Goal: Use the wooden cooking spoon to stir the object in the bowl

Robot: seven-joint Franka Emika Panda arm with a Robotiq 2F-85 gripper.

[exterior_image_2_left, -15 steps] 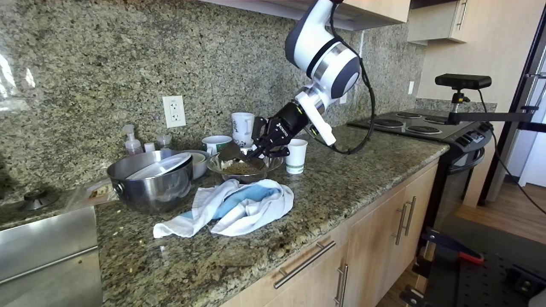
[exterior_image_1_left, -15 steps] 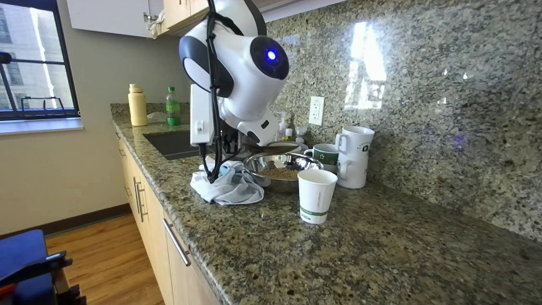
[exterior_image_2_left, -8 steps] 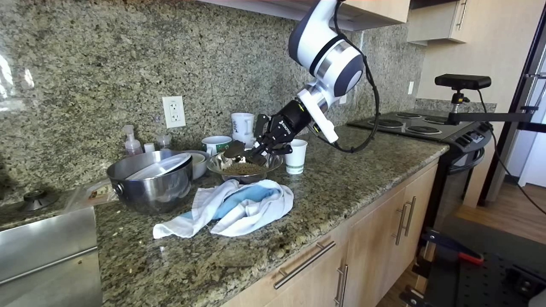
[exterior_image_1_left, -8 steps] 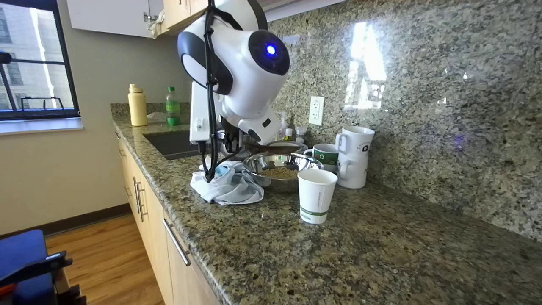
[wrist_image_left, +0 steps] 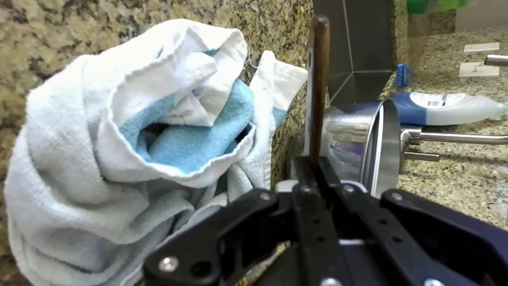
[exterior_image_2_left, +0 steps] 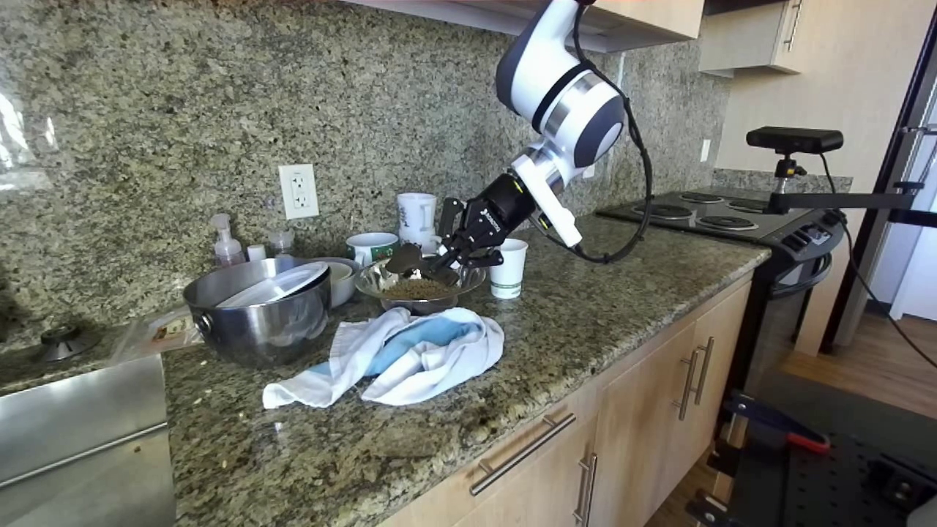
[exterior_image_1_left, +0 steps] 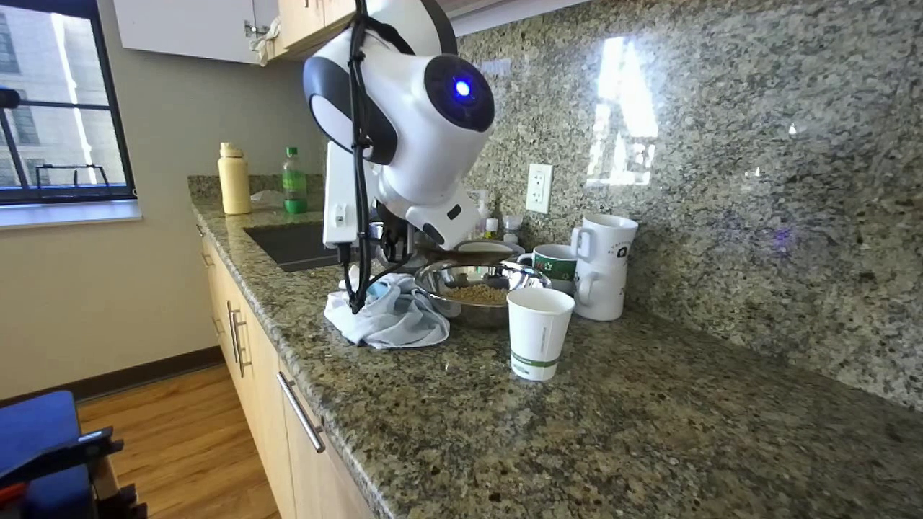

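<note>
Sink [exterior_image_2_left: 80, 454]: a steel side of it is showing, set into the counter [exterior_image_2_left: 307, 446].
Steel pot [exterior_image_2_left: 260, 333]: we are seeing it standing with a white lid-like piece [exterior_image_2_left: 277, 287] resting tilted in its mouth.
Towel [exterior_image_2_left: 399, 359]: the blue-and-white cloth is lying crumpled near the pot.
Green-patterned mug [exterior_image_2_left: 371, 244]: it is standing upright toward the stone backsplash [exterior_image_2_left: 183, 95].
Bowl [exterior_image_2_left: 432, 302]: the gleaming steel dish is holding small brown pieces [exterior_image_2_left: 416, 290] just behind the towel.
Wooden cooking spoon [exterior_image_2_left: 404, 258]: we are finding its dark head hanging by the bowl's far rim; whether it is touching the pieces, we are unable to say.
White mugs [exterior_image_2_left: 416, 219]: two are standing stacked behind the bowl.
Gripper [wrist_image_left: 313, 165]: its fingers are clamping the spoon's handle, whose free end is jutting past them in the wrist view.
White cup [exterior_image_2_left: 507, 271]: it is standing upright just beside the bowl.
Robot arm [exterior_image_2_left: 578, 117]: we are seeing it slanting down toward the bowl.
</note>
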